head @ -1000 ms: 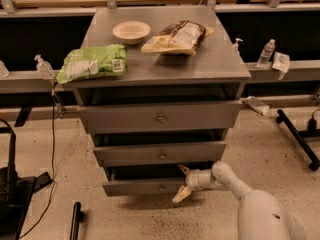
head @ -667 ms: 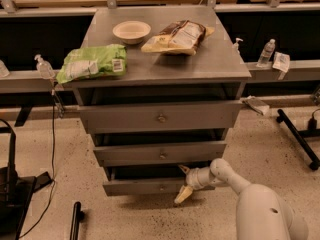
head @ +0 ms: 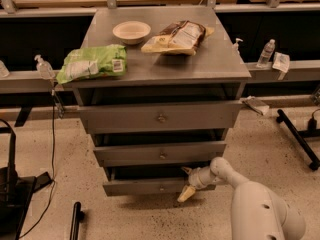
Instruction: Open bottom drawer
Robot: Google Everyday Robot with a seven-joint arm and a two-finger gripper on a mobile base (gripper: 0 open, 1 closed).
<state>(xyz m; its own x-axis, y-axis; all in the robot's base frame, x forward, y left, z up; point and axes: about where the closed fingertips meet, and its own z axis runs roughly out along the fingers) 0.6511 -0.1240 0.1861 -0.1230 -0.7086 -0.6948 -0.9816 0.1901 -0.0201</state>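
**Tool.** Gripper (head: 186,183), at the end of the white arm (head: 225,171), low at the front right of the cabinet and set against the right part of the bottom drawer's front panel. Its fingers (head: 185,194) stand apart: the dark one is at the panel's top edge, in the gap above it, and the pale one is at the lower edge. By appearance they are closing on the panel itself, not on the knob.

**Cabinet** (head: 215,66). Grey, three drawers, each front narrower than the one above.

**Widest drawer** (head: 120,118). Uppermost, with a dark gap over its front. Not the task's.

**Mid-sized drawer** (head: 130,154). Middle position. Not the task's.

**Bottom drawer** (head: 135,186). Lowest and shortest front, nearest the floor, about to be held at its right portion by the gripper. A dark band of interior shows above the front panel, so it is judged to be drawn out by a small amount only.

**Green bag** (head: 92,63), **brown-and-yellow bag** (head: 177,36), **bowl** (head: 131,31). All on the cabinet top, well apart from the work.

**Knob** (head: 161,188). Small and round, at the centre of the bottom front, just left of the gripper and untouched.

**Status.** Approach judged done; grip under way. Remaining: a straight outward pull until the interior is plainly exposed, then release.
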